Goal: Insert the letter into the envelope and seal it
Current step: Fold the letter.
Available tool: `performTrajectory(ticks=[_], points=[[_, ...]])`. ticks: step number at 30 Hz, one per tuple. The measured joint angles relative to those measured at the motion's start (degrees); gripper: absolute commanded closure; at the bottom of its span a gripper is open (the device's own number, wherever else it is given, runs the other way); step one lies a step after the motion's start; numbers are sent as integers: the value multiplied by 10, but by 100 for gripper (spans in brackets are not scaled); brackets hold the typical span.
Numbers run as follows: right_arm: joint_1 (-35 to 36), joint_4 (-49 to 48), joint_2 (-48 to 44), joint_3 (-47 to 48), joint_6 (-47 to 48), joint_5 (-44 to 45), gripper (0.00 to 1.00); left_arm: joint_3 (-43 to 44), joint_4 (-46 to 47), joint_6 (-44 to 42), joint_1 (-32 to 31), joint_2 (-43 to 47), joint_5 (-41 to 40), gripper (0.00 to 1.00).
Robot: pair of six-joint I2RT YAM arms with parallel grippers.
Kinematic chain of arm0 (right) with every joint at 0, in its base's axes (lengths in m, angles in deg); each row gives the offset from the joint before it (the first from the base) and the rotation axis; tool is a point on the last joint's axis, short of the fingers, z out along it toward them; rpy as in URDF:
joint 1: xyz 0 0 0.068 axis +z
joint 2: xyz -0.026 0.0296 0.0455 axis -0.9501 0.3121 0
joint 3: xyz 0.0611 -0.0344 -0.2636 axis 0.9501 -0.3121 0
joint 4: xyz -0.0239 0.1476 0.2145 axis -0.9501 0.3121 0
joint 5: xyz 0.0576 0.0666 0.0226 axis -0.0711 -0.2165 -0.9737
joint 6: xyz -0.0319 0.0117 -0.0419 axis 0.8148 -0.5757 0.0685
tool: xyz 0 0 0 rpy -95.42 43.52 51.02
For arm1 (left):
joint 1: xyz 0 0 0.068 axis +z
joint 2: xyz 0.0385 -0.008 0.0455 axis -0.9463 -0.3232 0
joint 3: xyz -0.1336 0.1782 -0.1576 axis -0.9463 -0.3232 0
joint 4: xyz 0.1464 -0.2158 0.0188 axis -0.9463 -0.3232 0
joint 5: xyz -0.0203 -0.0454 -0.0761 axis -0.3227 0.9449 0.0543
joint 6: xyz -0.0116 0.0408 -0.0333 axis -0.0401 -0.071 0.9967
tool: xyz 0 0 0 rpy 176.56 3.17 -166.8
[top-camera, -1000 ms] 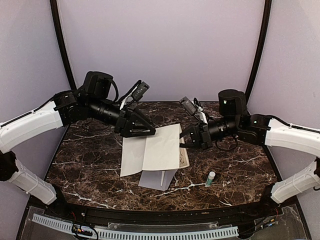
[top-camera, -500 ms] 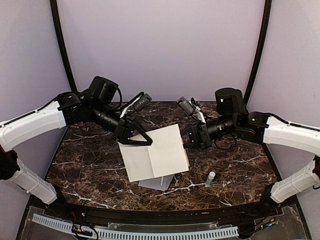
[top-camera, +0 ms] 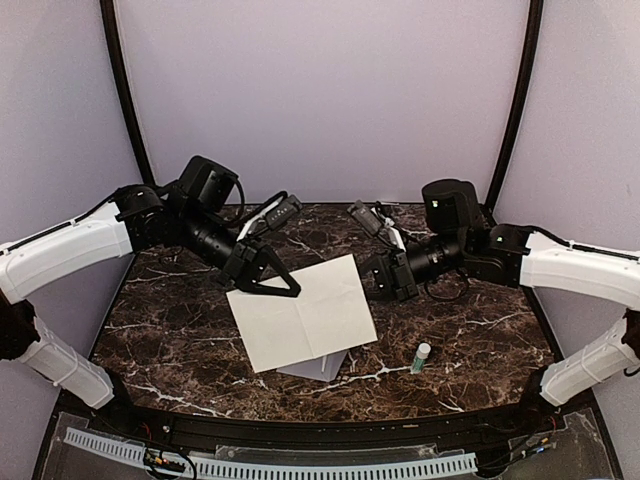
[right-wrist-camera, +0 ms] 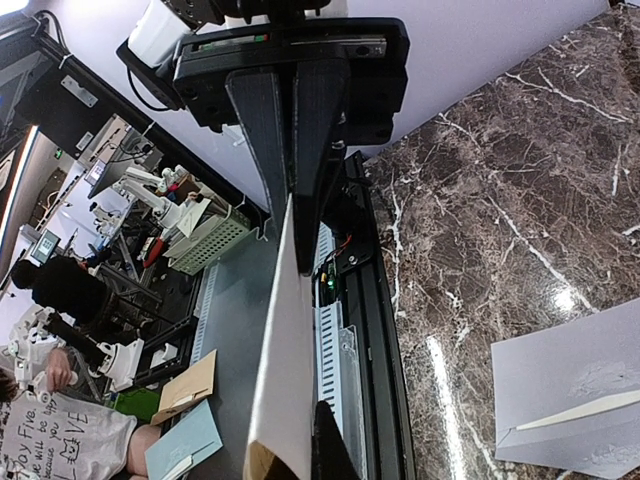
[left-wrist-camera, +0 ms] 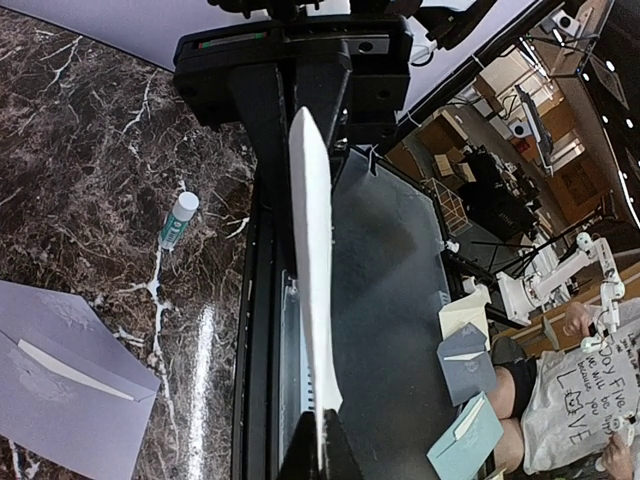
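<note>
The letter (top-camera: 305, 320), a cream sheet with fold creases, hangs spread out above the table between both grippers. My left gripper (top-camera: 292, 291) is shut on its far left edge. My right gripper (top-camera: 372, 282) is shut on its far right corner. The left wrist view has the letter (left-wrist-camera: 312, 250) edge-on, with my left gripper (left-wrist-camera: 321, 425) pinching it. In the right wrist view the letter (right-wrist-camera: 285, 340) runs edge-on between the two fingers of my right gripper (right-wrist-camera: 310, 425). The grey envelope (top-camera: 318, 366) lies flap open under the sheet, mostly hidden.
A small glue stick (top-camera: 422, 357) lies on the dark marble table (top-camera: 170, 330) at the front right, beside the envelope (left-wrist-camera: 60, 390). A black rail and cable duct (top-camera: 270, 465) run along the near edge.
My left gripper has shut on the letter's left edge and moved a little toward the front. The sheet, half folded before, now hangs spread flat between the two grippers.
</note>
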Motion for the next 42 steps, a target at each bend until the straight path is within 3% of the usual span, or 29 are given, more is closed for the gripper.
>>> performTrajectory(ticks=[5,9,13,18,33,36,38,42], points=[[-5,-7,-5,-3,-1,13,49,-28,43,28,0,16,3,100],[-32,-44,-54,-38,-26,30,23,-72,111,77,0,54,1,100],[-79,-90,-130,-80,-53,47,13,-104,184,125,0,95,-14,100],[-81,-129,-153,-82,-71,44,10,-115,263,173,0,108,-20,100],[-9,-122,-80,-69,-78,42,22,-119,310,201,0,89,-18,100],[-8,-122,-73,-62,-79,43,29,-119,304,198,0,86,-19,100],[-7,-123,-68,-55,-80,43,40,-119,299,194,0,85,-19,100],[-7,-129,-54,-44,-84,38,87,-119,282,183,0,82,-19,100]])
